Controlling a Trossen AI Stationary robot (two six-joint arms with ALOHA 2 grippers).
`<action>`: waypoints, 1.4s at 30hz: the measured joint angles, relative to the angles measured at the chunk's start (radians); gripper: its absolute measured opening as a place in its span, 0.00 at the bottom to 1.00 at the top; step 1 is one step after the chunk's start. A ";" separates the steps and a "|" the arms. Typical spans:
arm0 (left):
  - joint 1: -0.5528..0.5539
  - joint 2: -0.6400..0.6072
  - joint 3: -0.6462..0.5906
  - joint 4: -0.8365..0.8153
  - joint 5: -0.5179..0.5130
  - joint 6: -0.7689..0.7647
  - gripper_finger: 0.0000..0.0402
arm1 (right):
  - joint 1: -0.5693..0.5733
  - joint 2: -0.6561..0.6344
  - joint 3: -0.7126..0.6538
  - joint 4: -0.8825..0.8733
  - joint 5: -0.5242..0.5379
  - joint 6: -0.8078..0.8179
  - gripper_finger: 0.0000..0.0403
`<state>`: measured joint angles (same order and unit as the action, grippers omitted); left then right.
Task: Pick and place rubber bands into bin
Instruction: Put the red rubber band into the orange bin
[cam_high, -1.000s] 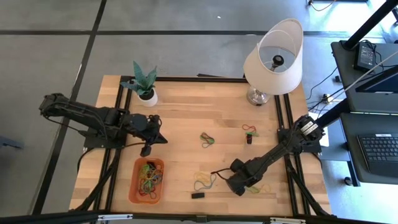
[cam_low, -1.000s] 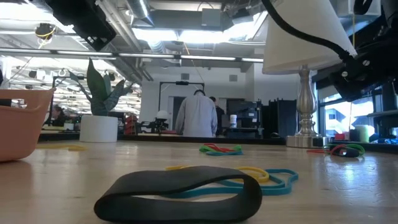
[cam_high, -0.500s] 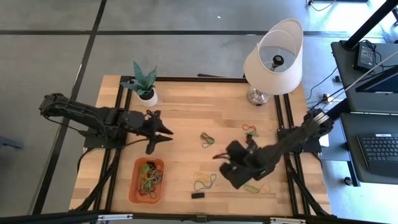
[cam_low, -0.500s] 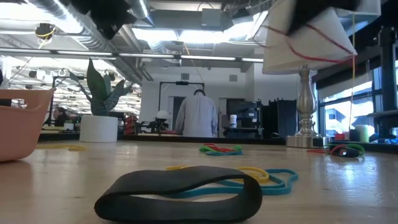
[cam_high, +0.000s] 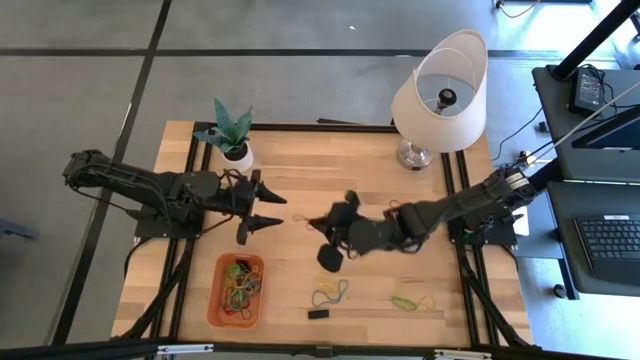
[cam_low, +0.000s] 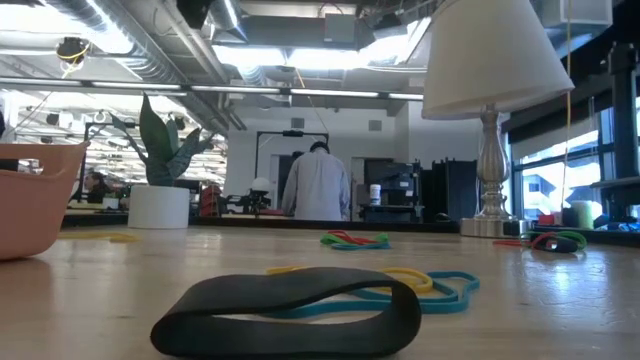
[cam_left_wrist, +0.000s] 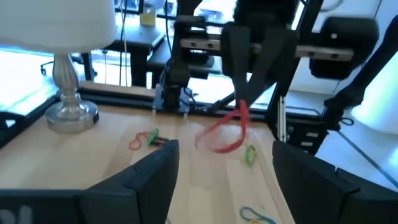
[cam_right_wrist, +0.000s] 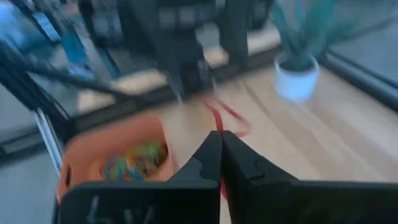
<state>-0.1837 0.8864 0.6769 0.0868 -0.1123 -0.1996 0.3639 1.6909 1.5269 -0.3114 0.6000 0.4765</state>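
The orange bin (cam_high: 236, 291) stands near the table's front left with several coloured rubber bands in it; it also shows in the right wrist view (cam_right_wrist: 118, 163). My right gripper (cam_high: 322, 228) reaches over the table's middle, shut on a red rubber band (cam_left_wrist: 221, 137). My left gripper (cam_high: 272, 212) hovers open just beyond the bin's far end, its fingers pointing at the right gripper, nothing between them. Loose blue and yellow bands (cam_high: 330, 292) and green-yellow ones (cam_high: 410, 302) lie flat on the wood near the front edge. My right gripper pinches the red band by its upper end (cam_left_wrist: 241, 114) between its two fingertips (cam_left_wrist: 239, 87). The fingers come slanting down from the table's right side. The band hangs below them as a slack loop, lifted clear of the table.
A wide black rubber band lies at the front edge. A white pot with a plant (cam_high: 236, 150) stands at the far left and a lamp (cam_high: 438, 95) at the far right. Red and green bands (cam_low: 355, 240) lie farther back. A person stands in the room behind.
My right gripper has risen from the table's front right and swung toward the middle and the left arm, tipping from pointing down to near level, carrying the red band clear of the table. My left gripper has opened wide and tipped its fingers upward.
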 joint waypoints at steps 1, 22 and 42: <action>0.000 0.000 0.000 0.007 0.001 0.005 0.62 | -0.016 0.000 0.000 0.046 -0.019 -0.030 0.01; -0.011 0.092 0.000 0.146 -0.079 0.095 0.63 | -0.114 0.004 0.000 0.294 -0.131 -0.183 0.01; -0.011 0.186 0.000 0.233 -0.005 0.056 0.03 | -0.115 0.005 0.000 0.232 -0.130 -0.167 0.01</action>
<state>-0.1947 1.0721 0.6769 0.3203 -0.1176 -0.1436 0.2489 1.6955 1.5272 -0.0789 0.4698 0.3099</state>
